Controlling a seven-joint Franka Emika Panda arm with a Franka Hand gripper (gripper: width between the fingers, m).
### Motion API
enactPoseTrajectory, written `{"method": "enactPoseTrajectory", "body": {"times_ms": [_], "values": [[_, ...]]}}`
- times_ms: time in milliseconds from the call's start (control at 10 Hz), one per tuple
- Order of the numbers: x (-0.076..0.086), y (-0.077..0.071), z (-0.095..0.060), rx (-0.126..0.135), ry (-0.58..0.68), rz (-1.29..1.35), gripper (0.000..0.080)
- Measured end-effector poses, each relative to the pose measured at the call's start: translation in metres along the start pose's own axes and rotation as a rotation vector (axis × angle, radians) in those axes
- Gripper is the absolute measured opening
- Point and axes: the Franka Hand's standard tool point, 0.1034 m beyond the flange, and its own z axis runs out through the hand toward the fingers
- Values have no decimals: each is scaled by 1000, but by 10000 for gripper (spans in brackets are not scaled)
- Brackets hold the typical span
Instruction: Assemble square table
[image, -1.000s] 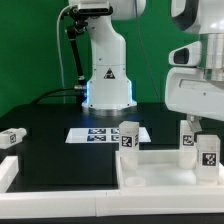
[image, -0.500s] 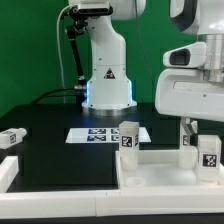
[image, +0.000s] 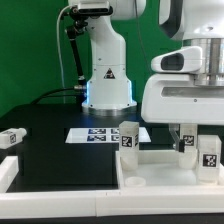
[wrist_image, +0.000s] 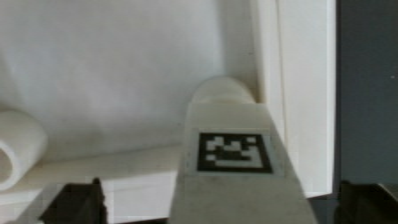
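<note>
The square table's white slab lies at the front right, its raised rim showing in the wrist view. Three tagged leg blocks stand upright on it. My gripper hangs low over the right pair, open. In the wrist view a tagged leg stands between the two dark fingertips, and my gripper straddles it without closing. The pads do not touch it. Another leg lies loose at the exterior view's far left.
The marker board lies flat in front of the robot base. A long white border bar sits at the front left. A rounded white part shows beside the leg in the wrist view.
The gripper and its white hand have shifted toward the exterior view's left, over the right-hand legs. The jaws have stayed open. No part has moved.
</note>
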Motion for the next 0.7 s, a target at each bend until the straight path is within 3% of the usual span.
{"method": "enactPoseTrajectory", "body": {"times_ms": [100, 200, 300, 400, 700], "values": [[0, 0, 0, -1, -1, 13, 554], [0, 0, 1, 1, -1, 48, 554], [-1, 0, 1, 1, -2, 122, 353], [-1, 0, 1, 1, -3, 168, 289], [-1, 0, 2, 1, -3, 351, 289]]}}
